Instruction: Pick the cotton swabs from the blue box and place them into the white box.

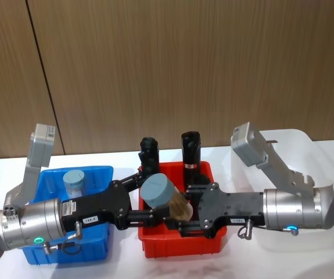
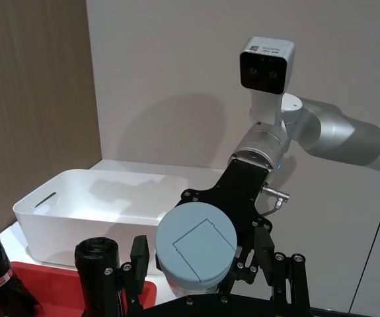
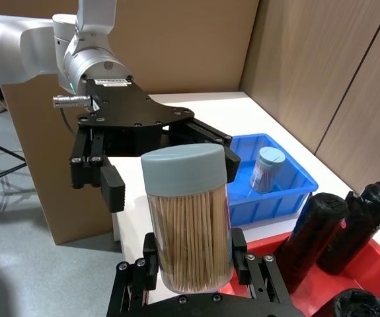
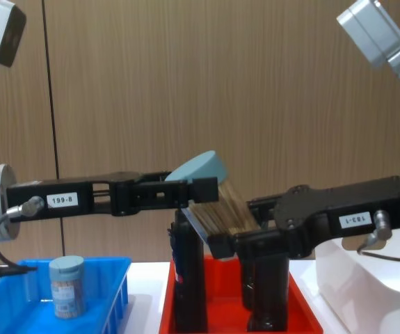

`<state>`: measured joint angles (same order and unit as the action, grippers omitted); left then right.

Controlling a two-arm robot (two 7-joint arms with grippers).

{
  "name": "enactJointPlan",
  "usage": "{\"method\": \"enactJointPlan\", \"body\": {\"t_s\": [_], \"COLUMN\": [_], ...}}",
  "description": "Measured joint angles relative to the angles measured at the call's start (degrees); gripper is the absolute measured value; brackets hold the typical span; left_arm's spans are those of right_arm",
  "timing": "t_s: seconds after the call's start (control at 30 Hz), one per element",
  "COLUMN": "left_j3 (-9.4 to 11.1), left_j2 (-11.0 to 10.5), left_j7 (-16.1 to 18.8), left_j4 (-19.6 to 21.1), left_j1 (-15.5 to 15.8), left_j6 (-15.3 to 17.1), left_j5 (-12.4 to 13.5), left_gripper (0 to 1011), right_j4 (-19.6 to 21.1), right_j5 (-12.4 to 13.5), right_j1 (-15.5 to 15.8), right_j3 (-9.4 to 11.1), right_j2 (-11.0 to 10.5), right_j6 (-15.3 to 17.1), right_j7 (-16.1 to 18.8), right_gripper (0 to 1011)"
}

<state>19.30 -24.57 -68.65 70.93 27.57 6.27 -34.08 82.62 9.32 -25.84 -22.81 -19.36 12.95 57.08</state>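
The right gripper [image 1: 187,208] is closed on the body of a swab jar [image 1: 157,190]. The jar is tilted, lid toward the left arm, and held above the red bin [image 1: 178,247], clear of its rim and in front of two black rolls [image 1: 190,148]. The left gripper [image 1: 150,199] straddles the lid, fingers apart. A second jar [image 1: 74,181] stands in the blue box [image 1: 97,170]. The white box [image 1: 312,151] sits just right of the red bin, under the right forearm. A narrow strip of counter [image 1: 123,256] separates the blue box and the red bin.
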Motion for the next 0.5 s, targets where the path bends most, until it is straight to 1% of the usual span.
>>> {"method": "enactJointPlan", "body": {"t_s": [0.2, 0.5], "left_j3": [0.0, 0.0], "left_j2": [0.0, 0.0], "left_j7": [0.0, 0.0], "left_j4": [0.0, 0.0], "left_j1": [0.0, 0.0], "left_j6": [0.0, 0.0], "left_j5": [0.0, 0.0], "left_gripper": [1004, 1004], "right_j4": [0.3, 0.9], "right_j5": [0.9, 3.1], "right_j1": [0.3, 1.3], "right_j3": [0.2, 1.5], "right_j2": [-0.6, -2.6], "right_j6": [-0.2, -0.9], "right_j7": [-0.6, -2.3], "right_gripper": [641, 641]}}
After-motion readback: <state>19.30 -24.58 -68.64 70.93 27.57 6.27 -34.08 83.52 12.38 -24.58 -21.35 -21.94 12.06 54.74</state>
